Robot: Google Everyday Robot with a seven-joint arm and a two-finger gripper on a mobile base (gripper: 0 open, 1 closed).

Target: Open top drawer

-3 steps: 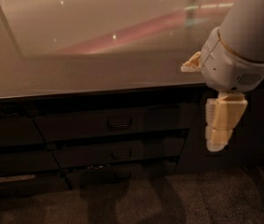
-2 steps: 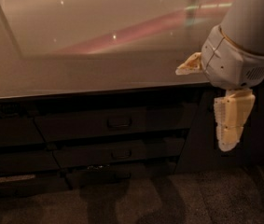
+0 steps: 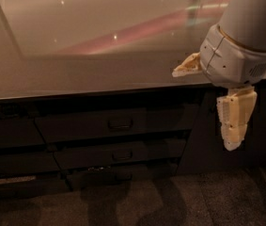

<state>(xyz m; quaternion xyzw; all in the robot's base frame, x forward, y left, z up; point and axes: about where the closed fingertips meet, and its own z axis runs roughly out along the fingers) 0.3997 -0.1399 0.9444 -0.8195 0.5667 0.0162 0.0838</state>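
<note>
Top drawer shut, gripper [image 3: 203,110] off to its right, nothing held.

Wide dark brown-black top drawer front [image 3: 76,126] sits just under the glossy tan bench [image 3: 76,79], flush w/ the cabinet, its small dark loop handle [image 3: 120,124] centred and untouched. Cream two-finger gripper on the pale grey arm [image 3: 245,32] hangs at the bench's right end. Fingers are splayed wide, one [image 3: 186,66] jutting left over the bench edge, the other [image 3: 236,121] hanging down in front of the cabinet. Handle lies well left of the hanging finger, approx level w/ its middle; depth gap unclear. Drawer and handle run left-right, so the reach prob. needs to go left and in. Two shallower dark drawers [image 3: 118,155] below carry lookalike handles.
</note>
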